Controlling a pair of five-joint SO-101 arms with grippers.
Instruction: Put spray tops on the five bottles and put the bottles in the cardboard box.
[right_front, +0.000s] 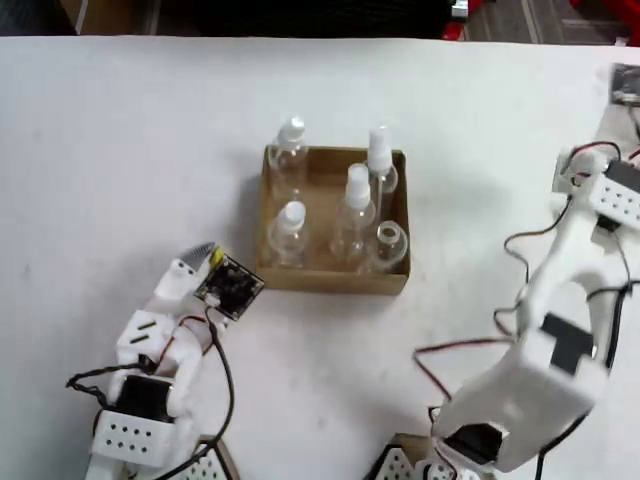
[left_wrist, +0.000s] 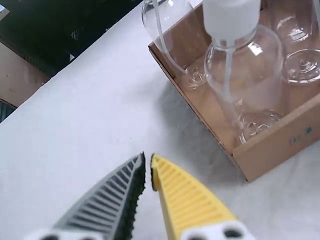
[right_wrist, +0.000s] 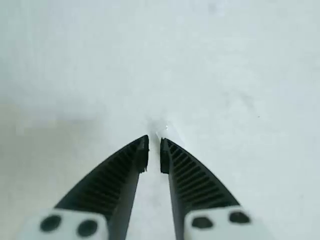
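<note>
Left claw (left_wrist: 147, 167) is clenched on nothing, its grey and yellow tips almost meeting, and it sits just off the corner of the cardboard box (right_front: 330, 281) nearest the left arm (right_front: 150, 370). The right claw (right_wrist: 154, 150) is likewise closed and empty, over bare table well away from the box. All five bottles (right_front: 357, 215) stand upright inside the box, long axes vertical. Four wear white spray tops, while the bottle (right_front: 388, 240) in the box corner nearest the right arm (right_front: 560, 340) seems to have a bare neck. Any remaining capping would have to come from above, and the left arm looks nearer. The table (right_front: 130, 140) is plain white and matte, with a dark floor beyond its far edge behind the box.
</note>
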